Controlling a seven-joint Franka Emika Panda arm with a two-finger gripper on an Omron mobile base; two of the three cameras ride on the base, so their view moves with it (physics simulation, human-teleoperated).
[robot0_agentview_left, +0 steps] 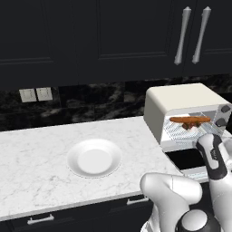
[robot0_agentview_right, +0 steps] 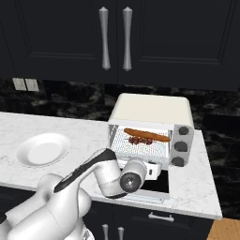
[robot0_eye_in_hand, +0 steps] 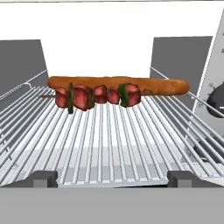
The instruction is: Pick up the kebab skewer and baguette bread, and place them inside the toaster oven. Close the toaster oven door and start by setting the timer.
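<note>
Both foods are already loaded: the kebab skewer (robot0_eye_in_hand: 98, 96) lies across the wire rack (robot0_eye_in_hand: 105, 135) of the toaster oven (robot0_agentview_right: 154, 110), just in front of the baguette (robot0_eye_in_hand: 118, 84) and seemingly touching it, both toward the back of the rack. The gripper (robot0_eye_in_hand: 112, 178) faces the oven mouth with jaws wide apart and nothing between them. The door (robot0_agentview_right: 152, 185) hangs open, folded down over the counter's front edge, and the step in hand looks like pushing the slid-out rack back in; shutting the door after that calls for getting under its handle edge and swinging it up, then turning a knob (robot0_agentview_right: 183, 131). A white plate (robot0_agentview_left: 94, 158) sits mid-counter on white marble (robot0_agentview_left: 36, 154), beneath dark cabinets (robot0_agentview_right: 112, 37).
</note>
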